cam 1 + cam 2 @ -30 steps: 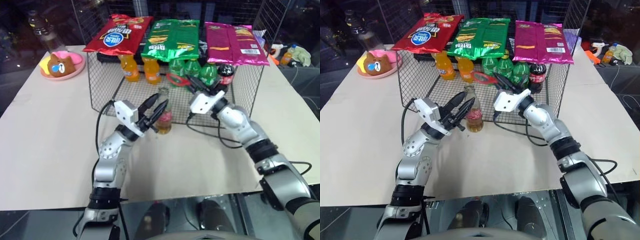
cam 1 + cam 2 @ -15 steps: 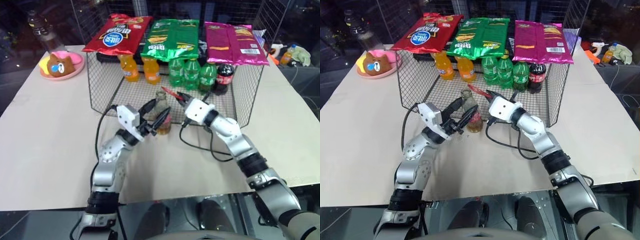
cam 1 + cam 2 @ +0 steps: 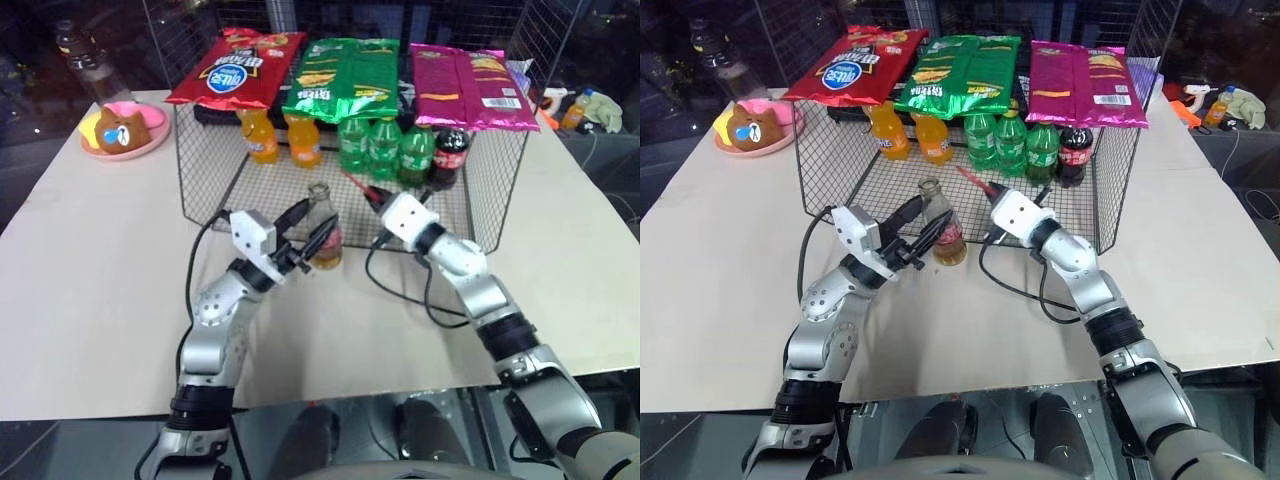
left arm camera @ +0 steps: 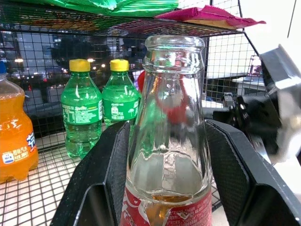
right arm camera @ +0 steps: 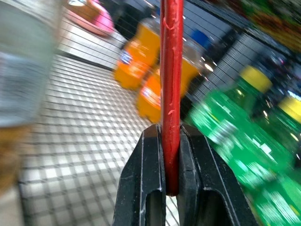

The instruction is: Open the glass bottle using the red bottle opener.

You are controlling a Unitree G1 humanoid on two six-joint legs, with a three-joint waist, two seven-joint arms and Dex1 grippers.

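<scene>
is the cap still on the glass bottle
No, in the left wrist view the glass bottle has a bare open rim with no metal cap on it.

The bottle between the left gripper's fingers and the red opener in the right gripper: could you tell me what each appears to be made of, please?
The glass bottle looks like clear, glossy glass: things behind show through its neck, and highlights glint on the thick rim. The red bottle opener is a thin, flat, rigid strip with a smooth red finish, slightly scuffed; painted metal or hard plastic, which one cannot be told.
</scene>
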